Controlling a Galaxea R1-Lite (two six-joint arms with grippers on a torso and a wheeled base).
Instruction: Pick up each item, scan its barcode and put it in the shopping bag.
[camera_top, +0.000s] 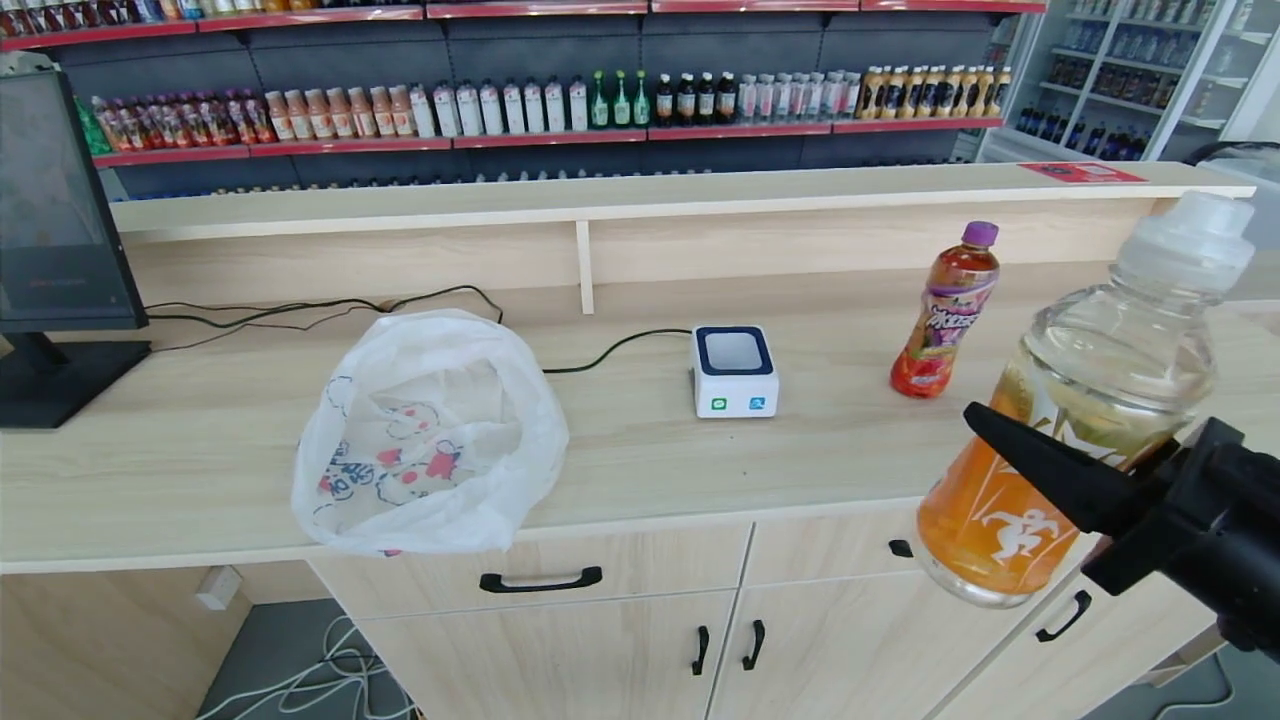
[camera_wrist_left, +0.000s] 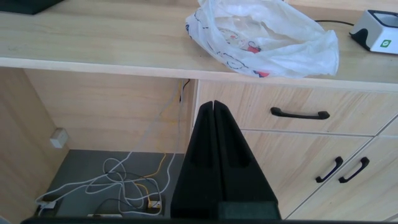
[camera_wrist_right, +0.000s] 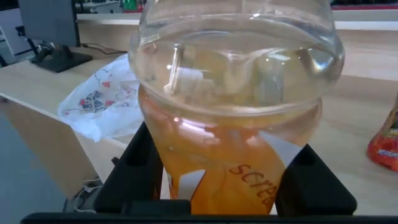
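Two drinks bottles at a shop checkout w/ a pale wood counter (camera_top: 650, 450); cabinet drawers (camera_top: 600, 580) below it, shelves of bottled drinks (camera_top: 560, 105) behind. A dark monitor (camera_top: 55, 200) stands at the counter's left end. A white shopping bag (camera_top: 430, 430) lies open near the front edge, left of centre. A small white scanner (camera_top: 735, 370) sits mid-counter, and a purple-capped bottle (camera_top: 945, 315) stands upright to its right. R gripper (camera_wrist_right: 224, 180) is clenched around a clear bottle w/ orange label (camera_top: 1090, 400), held tilted in the air off the counter's front right. L gripper (camera_wrist_left: 214, 104) has fingers pressed together, holding nothing, above counter height off the front edge near the bag.
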